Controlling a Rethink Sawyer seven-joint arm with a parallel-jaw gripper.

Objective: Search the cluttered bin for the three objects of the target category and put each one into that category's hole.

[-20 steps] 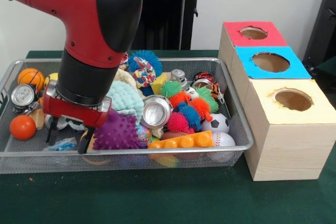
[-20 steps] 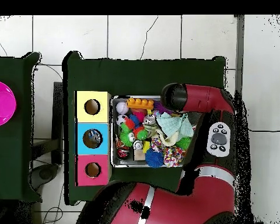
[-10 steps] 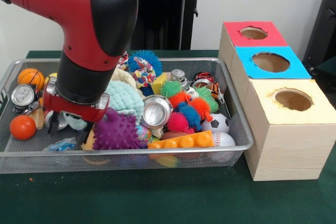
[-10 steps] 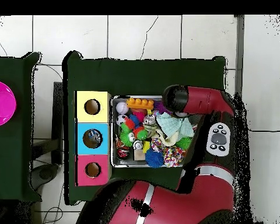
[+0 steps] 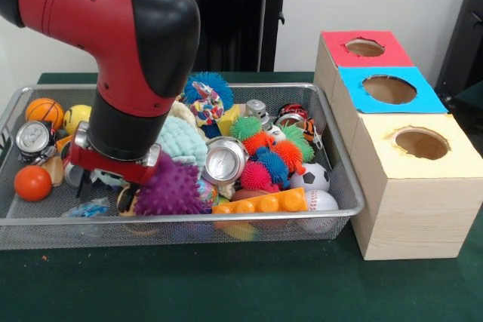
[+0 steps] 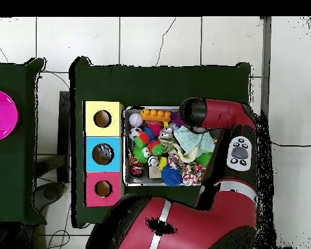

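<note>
The wire mesh bin [image 5: 226,217] is full of toys; it also shows in the overhead view [image 6: 126,170]. One clear bottle with a blue-and-white label [image 5: 87,207] lies at the bin's front left, against the mesh. My gripper [image 5: 103,192] hangs just above and behind it, next to the purple spiky ball [image 5: 170,188]. It is open, with its fingers spread around something pale that I cannot make out. In the overhead view the arm [image 6: 213,115] hides the gripper. The blue-topped box's hole [image 5: 389,89] is to the right of the bin, and something shows inside it from above [image 6: 102,154].
The red-topped box [image 5: 365,47] and the yellow-topped box [image 5: 421,143] flank the blue one. Silver cans [image 5: 224,161] [image 5: 33,138], orange balls [image 5: 32,183], a pale blue cloth [image 5: 181,143] and an orange brick [image 5: 260,202] crowd the bin. A pink bowl [image 6: 1,115] sits on another table.
My gripper has come down slightly and shifted right toward the purple spiky ball. The bottle at the front left has stayed put.
</note>
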